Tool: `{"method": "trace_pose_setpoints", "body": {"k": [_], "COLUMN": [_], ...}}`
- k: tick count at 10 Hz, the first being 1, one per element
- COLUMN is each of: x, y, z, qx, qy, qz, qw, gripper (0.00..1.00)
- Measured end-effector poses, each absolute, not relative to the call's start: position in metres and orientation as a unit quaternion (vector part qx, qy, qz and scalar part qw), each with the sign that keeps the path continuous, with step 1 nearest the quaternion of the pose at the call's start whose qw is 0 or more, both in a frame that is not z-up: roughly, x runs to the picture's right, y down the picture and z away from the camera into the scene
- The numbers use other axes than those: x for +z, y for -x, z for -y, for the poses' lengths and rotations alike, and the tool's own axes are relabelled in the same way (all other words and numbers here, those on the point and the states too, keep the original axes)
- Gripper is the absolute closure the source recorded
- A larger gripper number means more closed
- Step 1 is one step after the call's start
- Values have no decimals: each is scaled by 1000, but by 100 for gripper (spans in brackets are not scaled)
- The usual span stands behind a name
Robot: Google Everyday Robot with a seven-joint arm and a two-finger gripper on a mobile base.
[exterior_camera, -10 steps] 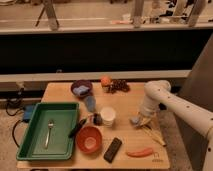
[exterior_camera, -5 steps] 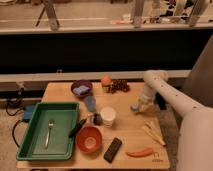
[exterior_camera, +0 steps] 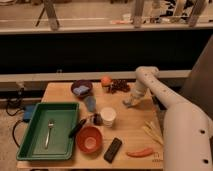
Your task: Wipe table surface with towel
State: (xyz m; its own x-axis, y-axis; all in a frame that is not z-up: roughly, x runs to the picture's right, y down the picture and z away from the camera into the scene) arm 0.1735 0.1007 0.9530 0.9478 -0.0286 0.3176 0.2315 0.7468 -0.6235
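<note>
My gripper (exterior_camera: 131, 102) is at the end of the white arm that reaches in from the right. It is low over the wooden table (exterior_camera: 127, 135), right of centre and towards the back. A small pale grey-blue bundle, likely the towel (exterior_camera: 128, 104), sits at the gripper's tip against the table top. I cannot tell how it is held. The gripper is just in front of the dark grapes (exterior_camera: 119, 86) and to the right of the white cup (exterior_camera: 107, 116).
A green tray (exterior_camera: 60, 109) with a fork (exterior_camera: 49, 131) fills the left side. Also on the table are a purple bowl (exterior_camera: 81, 89), an orange (exterior_camera: 106, 80), a blue cup (exterior_camera: 90, 103), a red bowl (exterior_camera: 89, 138), a black slab (exterior_camera: 113, 149), a red chili (exterior_camera: 139, 152) and yellow strips (exterior_camera: 152, 132).
The gripper has moved from the front right of the table, near the yellow strips, back and left to a spot just in front of the grapes. The other things have not moved.
</note>
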Motion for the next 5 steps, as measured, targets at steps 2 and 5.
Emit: {"method": "trace_pose_setpoints", "body": {"k": [2, 5], "x": [953, 948], "y": [-128, -79], "z": [-102, -105], "qx": [-90, -127], "qy": [336, 317], "qz": [176, 228], "qw": [921, 912], "gripper": [100, 100]}}
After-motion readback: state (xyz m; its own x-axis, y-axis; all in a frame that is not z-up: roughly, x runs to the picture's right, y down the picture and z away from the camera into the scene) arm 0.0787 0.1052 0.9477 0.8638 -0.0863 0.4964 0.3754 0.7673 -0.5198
